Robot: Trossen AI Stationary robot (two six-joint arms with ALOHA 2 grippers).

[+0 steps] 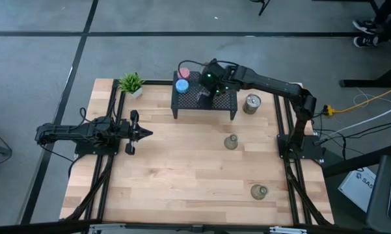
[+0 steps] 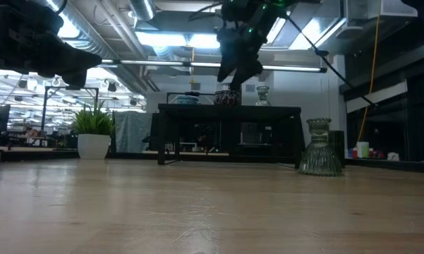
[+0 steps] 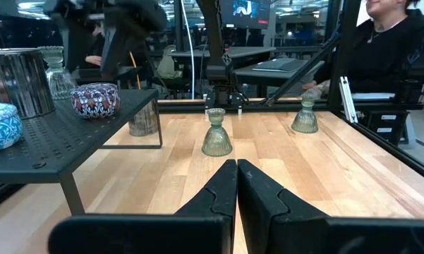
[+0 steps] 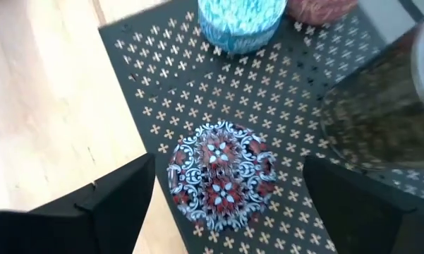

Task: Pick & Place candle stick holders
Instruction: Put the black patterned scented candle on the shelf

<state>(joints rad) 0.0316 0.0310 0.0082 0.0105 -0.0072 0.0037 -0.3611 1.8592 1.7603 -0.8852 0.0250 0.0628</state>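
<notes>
Lowering to patterned holder (image 4: 221,173) on rack (image 4: 289,106) between spread right gripper (image 4: 226,204) fingers; next, closing on it; left gripper (image 3: 236,185) closed

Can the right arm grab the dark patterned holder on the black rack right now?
Probably yes. The right gripper hangs just above the patterned holder with its fingers wide open on either side, and nothing lies between them. The light blue holder sits apart on the rack.
</notes>
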